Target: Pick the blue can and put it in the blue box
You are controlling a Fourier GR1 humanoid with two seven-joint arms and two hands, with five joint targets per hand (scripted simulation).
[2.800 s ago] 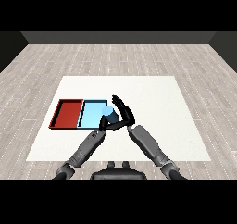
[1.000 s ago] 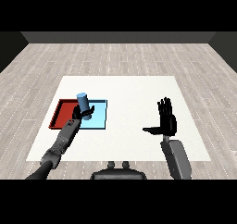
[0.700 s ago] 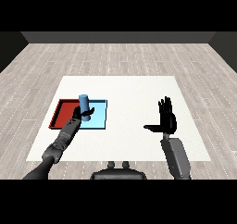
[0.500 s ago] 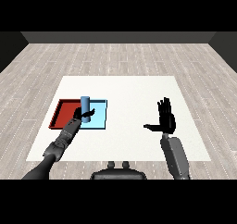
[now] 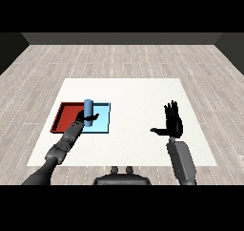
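Black fingers (image 5: pixel 93 116) of the left hand (image 5: pixel 86 117) curl round the lower part of the blue can (image 5: pixel 88 111), with the thumb side reaching to the right of it. The can stands upright in that grasp, over the left part of the light blue tray (image 5: pixel 101 119), close to where this tray meets the red tray (image 5: pixel 66 116). Whether the can's base touches the tray floor or hangs just above it cannot be told from this view. The left grey forearm (image 5: pixel 64 144) runs from the hand down toward the near left corner, crossing the near edge of the red tray.

The two trays lie side by side, touching, on the left half of the white desk (image 5: pixel 138 94), the red one to the left and the light blue one to the right.

Well apart from them, on the right side, the right hand (image 5: pixel 173 124) is held up over the desk with its fingers (image 5: pixel 169 110) straight and spread, pointing away toward the far side, and the thumb (image 5: pixel 157 130) stuck out to the left. It holds nothing and touches nothing. Its grey forearm (image 5: pixel 181 161) comes in from the near right.

Beyond the desk, pale wooden floor (image 5: pixel 124 58) stretches to the far dark wall.
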